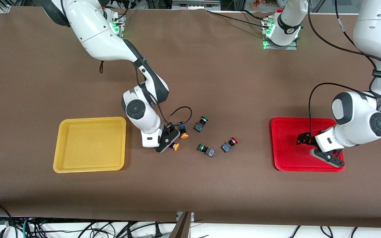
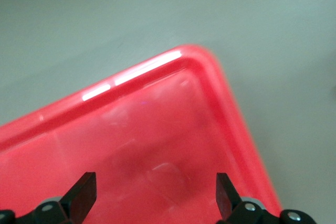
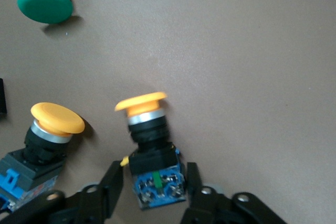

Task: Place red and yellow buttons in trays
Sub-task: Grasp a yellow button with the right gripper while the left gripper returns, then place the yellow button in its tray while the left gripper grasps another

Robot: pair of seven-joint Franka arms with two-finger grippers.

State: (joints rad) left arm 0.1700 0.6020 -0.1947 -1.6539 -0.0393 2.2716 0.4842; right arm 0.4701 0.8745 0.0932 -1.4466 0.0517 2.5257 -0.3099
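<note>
Yellow button (image 3: 149, 145) sits between the parted fingers of the right gripper (image 1: 168, 142), block base not yet pinched.
Second yellow button (image 1: 183, 131) lies just beside it at about 1 o'clock; a green button (image 1: 201, 124) farther along, another green button (image 1: 207, 150) and one red button (image 1: 229, 144) mid-table. Yellow tray (image 1: 90, 144) lies at 9 o'clock from that gripper, near the right arm's end. Left gripper (image 2: 155, 195), fingers apart and holding nothing, hangs low over the red tray (image 1: 288, 145).
</note>
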